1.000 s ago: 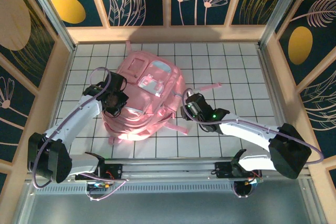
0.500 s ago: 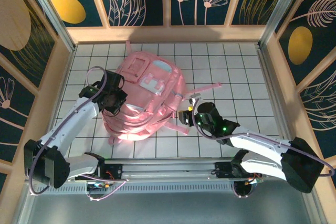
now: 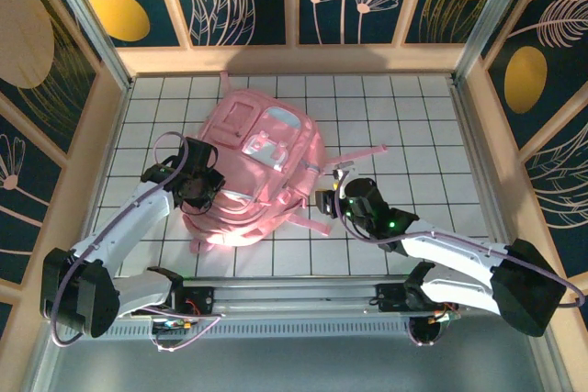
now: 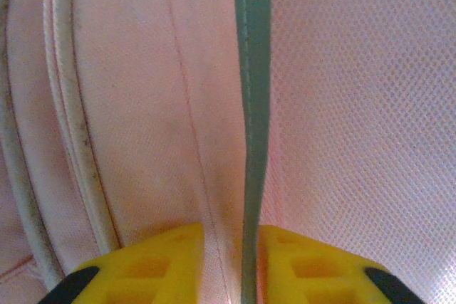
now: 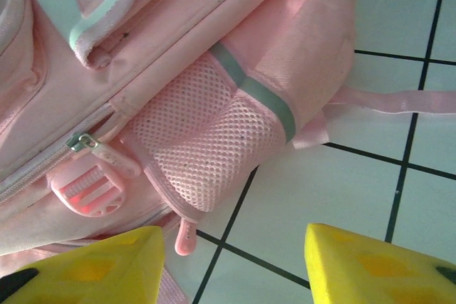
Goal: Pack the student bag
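The student bag (image 3: 262,149) is a big pink backpack lying front-up in the middle of the tiled table. My left gripper (image 3: 197,192) presses on its left side. In the left wrist view the yellow fingertips (image 4: 160,265) stand a narrow gap apart, with a raised fold of pink fabric and a grey-green trim strip (image 4: 251,105) lying loose between them. My right gripper (image 3: 329,199) hovers open just off the bag's right side, over bare tile. Its yellow fingertips (image 5: 356,261) frame a pink zip pull (image 5: 184,236) below the mesh side pocket (image 5: 206,154).
A loose pink strap (image 3: 363,151) trails from the bag to the right across the tiles. A wooden rail (image 3: 294,60) and patterned walls enclose the table on three sides. Bare tiles (image 3: 432,135) lie to the right of the bag.
The right gripper has turned a little, staying beside the bag's right side. The left gripper has slid a little nearer along the bag's left side, still on the fabric.
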You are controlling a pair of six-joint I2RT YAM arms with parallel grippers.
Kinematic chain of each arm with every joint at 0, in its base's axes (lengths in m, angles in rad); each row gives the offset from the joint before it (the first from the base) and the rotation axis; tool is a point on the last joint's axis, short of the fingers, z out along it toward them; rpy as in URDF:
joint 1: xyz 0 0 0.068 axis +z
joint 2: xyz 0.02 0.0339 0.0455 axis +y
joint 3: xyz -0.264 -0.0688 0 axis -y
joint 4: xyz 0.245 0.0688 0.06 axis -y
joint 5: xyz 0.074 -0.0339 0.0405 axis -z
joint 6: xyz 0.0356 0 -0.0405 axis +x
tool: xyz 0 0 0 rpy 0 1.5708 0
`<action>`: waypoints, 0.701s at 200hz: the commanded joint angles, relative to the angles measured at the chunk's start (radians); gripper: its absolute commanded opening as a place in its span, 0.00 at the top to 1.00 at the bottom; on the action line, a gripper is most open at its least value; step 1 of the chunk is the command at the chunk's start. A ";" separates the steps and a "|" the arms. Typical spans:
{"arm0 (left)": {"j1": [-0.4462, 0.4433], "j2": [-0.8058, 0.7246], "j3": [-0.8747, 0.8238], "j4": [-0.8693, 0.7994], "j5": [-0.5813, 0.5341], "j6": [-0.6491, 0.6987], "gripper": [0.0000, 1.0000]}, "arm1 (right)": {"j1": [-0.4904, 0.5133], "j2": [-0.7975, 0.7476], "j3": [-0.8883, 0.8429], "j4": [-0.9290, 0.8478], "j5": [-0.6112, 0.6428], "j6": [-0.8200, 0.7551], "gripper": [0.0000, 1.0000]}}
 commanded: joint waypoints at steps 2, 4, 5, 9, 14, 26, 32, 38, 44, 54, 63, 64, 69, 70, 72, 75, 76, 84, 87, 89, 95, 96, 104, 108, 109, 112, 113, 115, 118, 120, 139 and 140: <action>0.002 0.015 0.009 -0.020 0.005 -0.004 0.69 | 0.007 -0.016 0.027 -0.009 0.038 0.012 0.45; 0.002 0.016 0.010 -0.022 0.003 -0.003 0.68 | 0.007 -0.016 0.028 -0.010 0.040 0.012 0.45; 0.002 0.017 0.011 -0.023 0.002 -0.003 0.68 | 0.007 -0.016 0.028 -0.010 0.041 0.012 0.45; 0.002 0.021 0.014 -0.028 0.000 -0.001 0.67 | 0.007 -0.017 0.029 -0.012 0.044 0.011 0.45; 0.001 0.025 0.019 -0.031 -0.004 0.004 0.66 | 0.007 -0.018 0.030 -0.014 0.046 0.010 0.45; 0.001 0.034 0.025 -0.039 -0.017 0.013 0.66 | 0.007 -0.022 0.031 -0.018 0.049 0.009 0.45; 0.002 0.039 0.028 -0.039 -0.021 0.016 0.66 | 0.007 -0.025 0.030 -0.017 0.050 0.008 0.45; 0.002 0.045 0.028 -0.038 -0.027 0.020 0.68 | 0.007 -0.027 0.028 -0.016 0.048 0.007 0.46; 0.002 0.051 0.029 -0.037 -0.032 0.022 0.70 | 0.007 -0.027 0.027 -0.014 0.047 0.007 0.46; 0.002 0.061 0.031 -0.030 -0.039 0.028 0.76 | 0.007 -0.027 0.024 -0.012 0.043 0.007 0.46; 0.002 0.073 0.034 -0.015 -0.040 0.037 0.83 | 0.007 -0.028 0.019 -0.007 0.033 0.007 0.45; 0.001 0.075 0.035 -0.014 -0.040 0.038 0.84 | 0.007 -0.028 0.018 -0.006 0.031 0.007 0.45; 0.002 0.080 0.042 -0.011 -0.045 0.042 0.89 | 0.008 -0.029 0.015 -0.001 0.023 0.006 0.46; 0.002 0.082 0.045 -0.011 -0.047 0.043 0.91 | 0.008 -0.029 0.013 0.001 0.020 0.005 0.45; 0.001 0.085 0.049 -0.014 -0.050 0.045 0.93 | 0.007 -0.029 0.010 0.004 0.015 0.003 0.45; 0.002 0.089 0.057 -0.017 -0.056 0.047 0.97 | 0.007 -0.030 0.007 0.009 0.008 0.002 0.46; 0.002 0.090 0.061 -0.019 -0.058 0.048 0.98 | 0.007 -0.030 0.006 0.011 0.005 0.001 0.45; 0.002 0.096 0.088 -0.034 -0.074 0.053 1.00 | 0.007 -0.034 -0.010 0.031 -0.017 -0.008 0.45; 0.002 0.097 0.101 -0.040 -0.079 0.055 1.00 | 0.008 -0.037 -0.016 0.040 -0.024 -0.012 0.45; 0.002 0.096 0.109 -0.044 -0.082 0.056 1.00 | 0.007 -0.039 -0.020 0.044 -0.031 -0.014 0.45; 0.002 0.095 0.138 -0.057 -0.092 0.059 1.00 | 0.007 -0.047 -0.034 0.063 -0.050 -0.022 0.46; 0.001 0.094 0.145 -0.058 -0.094 0.060 1.00 | 0.007 -0.049 -0.037 0.067 -0.053 -0.023 0.45; 0.002 0.084 0.181 -0.074 -0.103 0.060 1.00 | 0.008 -0.059 -0.056 0.095 -0.085 -0.037 0.45; 0.001 0.077 0.199 -0.079 -0.107 0.059 1.00 | 0.009 -0.064 -0.066 0.112 -0.098 -0.043 0.45; 0.002 0.076 0.203 -0.080 -0.107 0.059 1.00 | 0.008 -0.065 -0.069 0.114 -0.099 -0.044 0.45; 0.001 0.071 0.215 -0.084 -0.110 0.056 1.00 | 0.008 -0.069 -0.076 0.128 -0.111 -0.052 0.45; 0.002 0.068 0.219 -0.085 -0.110 0.056 1.00 | 0.008 -0.071 -0.079 0.132 -0.116 -0.056 0.46; 0.002 0.065 0.226 -0.087 -0.112 0.055 1.00 | 0.008 -0.073 -0.084 0.143 -0.127 -0.063 0.45; 0.002 0.058 0.238 -0.090 -0.112 0.052 1.00 | 0.009 -0.079 -0.098 0.161 -0.142 -0.075 0.46; 0.002 0.055 0.244 -0.089 -0.113 0.049 1.00 | 0.011 -0.083 -0.106 0.174 -0.151 -0.083 0.45; 0.002 0.016 0.302 -0.088 -0.109 0.021 1.00 | 0.016 -0.132 -0.178 0.282 -0.167 -0.112 0.45; 0.002 0.014 0.304 -0.087 -0.108 0.020 1.00 | 0.016 -0.133 -0.182 0.285 -0.166 -0.113 0.44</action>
